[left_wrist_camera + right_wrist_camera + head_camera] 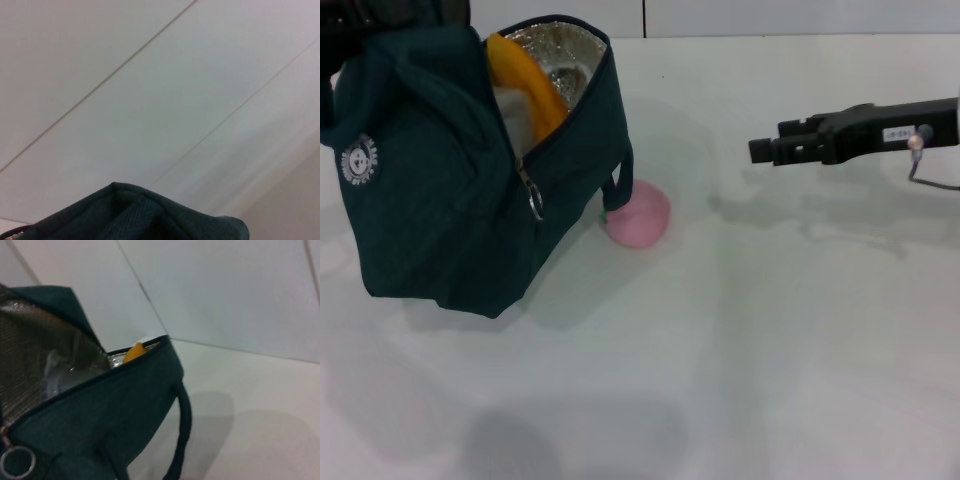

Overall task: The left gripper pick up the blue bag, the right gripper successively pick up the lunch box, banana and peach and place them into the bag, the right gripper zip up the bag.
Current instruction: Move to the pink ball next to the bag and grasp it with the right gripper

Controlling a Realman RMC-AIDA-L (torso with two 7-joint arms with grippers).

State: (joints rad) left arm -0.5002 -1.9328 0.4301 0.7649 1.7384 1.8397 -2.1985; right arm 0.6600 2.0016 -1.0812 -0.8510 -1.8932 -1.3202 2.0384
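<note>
The blue bag [440, 220] is tilted at the left of the table, its top open and the silver lining showing. My left gripper [355, 22] is at the bag's top left, shut on its upper edge; the left wrist view shows only a fold of the bag [140, 215]. Inside the bag, the banana [525, 75] leans over the pale lunch box [518, 112]. The banana's tip [134, 352] peeks over the rim of the bag [115, 410] in the right wrist view. The pink peach [640, 215] lies on the table against the bag's right side. My right gripper [765, 150] hovers well right of the peach, holding nothing.
The zipper's ring pull [535, 205] hangs at the front of the opening. One bag handle [618, 185] droops beside the peach. A white table [770, 350] stretches in front and to the right, with a wall behind it.
</note>
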